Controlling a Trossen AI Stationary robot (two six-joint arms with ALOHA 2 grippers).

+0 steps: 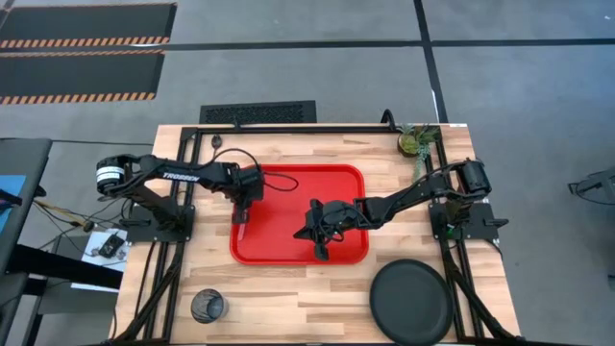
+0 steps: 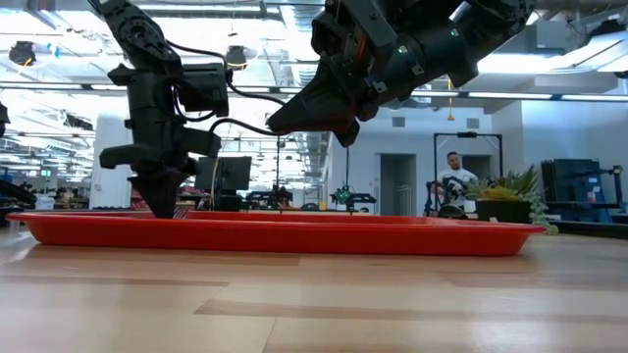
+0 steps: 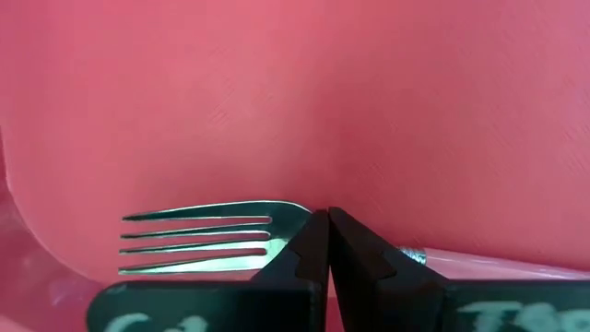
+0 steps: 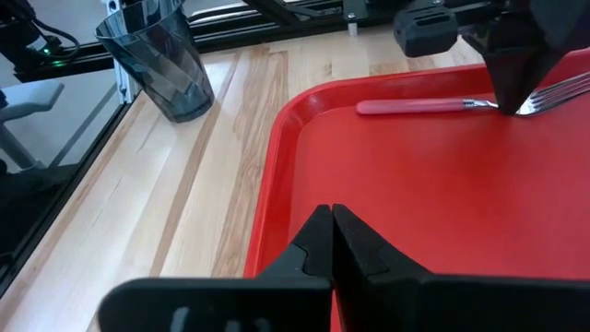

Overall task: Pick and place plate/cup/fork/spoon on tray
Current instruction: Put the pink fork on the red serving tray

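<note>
The red tray [image 1: 341,187] lies in the middle of the table. The fork [image 4: 419,106] lies on the tray's left part, with its red handle toward the near edge. My left gripper [image 1: 245,213] stands over it, shut on it. My right gripper [image 1: 320,245] is shut and empty above the tray's near right part, and it also shows in the low view [image 2: 314,123]. The black plate [image 1: 411,301] rests on the table at the near right. The dark cup [image 1: 208,306] stands at the near left. The spoon lies on the table past the tray's far left corner. My left gripper pinches the fork at its neck [image 4: 502,103], between the silvery tines [image 3: 198,238] and the handle. The fingers [image 4: 516,74] come from above, pointing down, and lie across the fork. The fork lies level, on or just above the tray floor.
A small green potted plant [image 1: 418,141] stands at the table's far right corner. Bare wood lies between the cup and the plate along the near edge. A person [image 2: 453,186] sits far off in the room behind.
</note>
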